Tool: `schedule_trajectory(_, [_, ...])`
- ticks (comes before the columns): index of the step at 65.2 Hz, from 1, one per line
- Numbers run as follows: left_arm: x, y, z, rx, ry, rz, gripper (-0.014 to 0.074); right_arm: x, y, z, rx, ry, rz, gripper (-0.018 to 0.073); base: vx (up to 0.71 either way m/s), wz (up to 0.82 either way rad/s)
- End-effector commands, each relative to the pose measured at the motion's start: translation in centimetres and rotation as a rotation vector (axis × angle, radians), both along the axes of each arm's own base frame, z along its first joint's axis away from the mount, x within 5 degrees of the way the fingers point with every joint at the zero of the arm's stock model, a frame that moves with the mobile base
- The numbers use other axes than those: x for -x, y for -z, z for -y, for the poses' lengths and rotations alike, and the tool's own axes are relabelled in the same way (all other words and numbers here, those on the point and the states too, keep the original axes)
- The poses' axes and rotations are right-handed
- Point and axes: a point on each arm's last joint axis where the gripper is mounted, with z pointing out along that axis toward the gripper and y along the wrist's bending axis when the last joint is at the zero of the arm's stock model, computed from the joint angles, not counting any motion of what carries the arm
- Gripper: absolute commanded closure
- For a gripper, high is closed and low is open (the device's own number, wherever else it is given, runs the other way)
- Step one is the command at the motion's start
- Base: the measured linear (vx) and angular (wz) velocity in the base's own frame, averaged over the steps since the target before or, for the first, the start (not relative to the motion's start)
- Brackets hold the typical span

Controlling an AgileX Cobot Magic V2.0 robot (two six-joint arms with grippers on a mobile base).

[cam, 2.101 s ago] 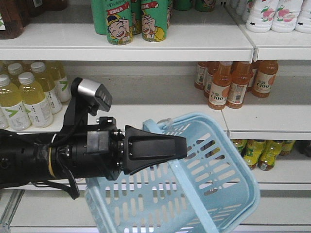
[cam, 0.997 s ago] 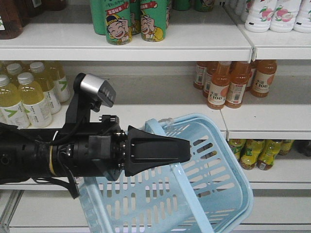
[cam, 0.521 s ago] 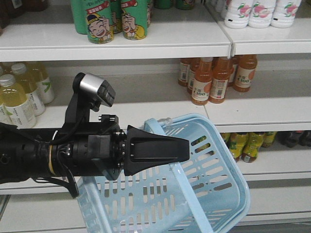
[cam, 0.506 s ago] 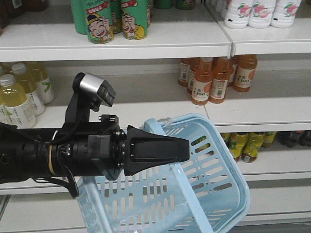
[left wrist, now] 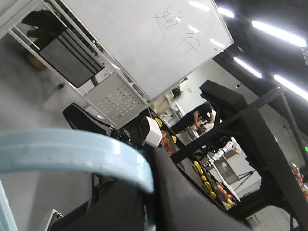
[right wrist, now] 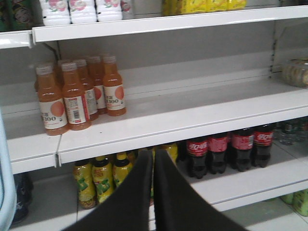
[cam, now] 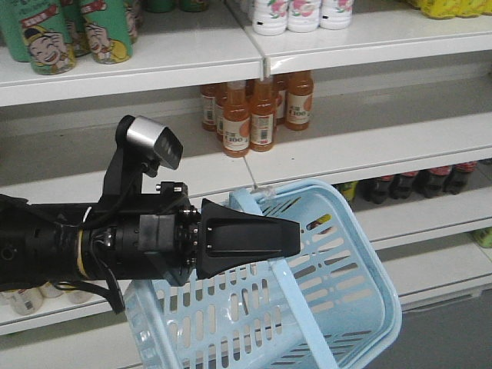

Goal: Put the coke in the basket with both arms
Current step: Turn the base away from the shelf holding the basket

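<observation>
Hanging tilted from the left gripper (cam: 292, 238), whose fingers (left wrist: 192, 202) clamp its handle (left wrist: 72, 151), the pale blue basket (cam: 361, 307) is carried one-armed, seemingly so the right gripper (right wrist: 153, 156), fingers (right wrist: 137, 192) pressed together and empty, can reach the coke bottles (right wrist: 219, 153) on the lower shelf (right wrist: 269, 174).

orange juice bottles (right wrist: 76, 101): "100" on white labels | coke bottles (right wrist: 219, 153): white lettering on red labels, too small to read | whiteboard (left wrist: 134, 43): faint handwritten characters, illegible
</observation>
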Motion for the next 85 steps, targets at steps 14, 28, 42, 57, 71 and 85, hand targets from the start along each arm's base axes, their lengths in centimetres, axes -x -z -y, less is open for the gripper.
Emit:
schedule_trajectory(14, [1.78,-3.41,-0.53,0.214,0.150,0.057,0.0604,0.09,-0.37,-0.12,0.022,-0.012,0.076,0.0564,-0.04,-0.44])
schedule_trajectory(28, [1.78,-3.41,-0.53,0.214,0.150,0.057,0.0604,0.09,-0.37,-0.12,0.022,-0.012,0.076,0.0564,-0.06,-0.46])
schedule_trajectory(42, [1.78,-3.41,-0.53,0.214,0.150,0.057,0.0604,0.09,-0.37,-0.12,0.022,-0.012,0.076,0.0564,-0.07,-0.42])
schedule_trajectory(57, [1.78,-3.41,-0.53,0.214,0.150,0.057,0.0604,0.09,-0.37,-0.12,0.022,-0.012,0.076,0.0564,-0.07,-0.41])
schedule_trajectory(71, [1.78,-3.41,-0.53,0.214,0.150,0.057,0.0604,0.09,-0.37,-0.12,0.022,-0.012,0.076,0.0564,-0.06,-0.39])
schedule_trajectory(85, [1.78,-3.41,-0.53,0.214,0.150,0.057,0.0604,0.09,-0.37,-0.12,0.022,-0.012,0.076,0.0564,-0.05,-0.39])
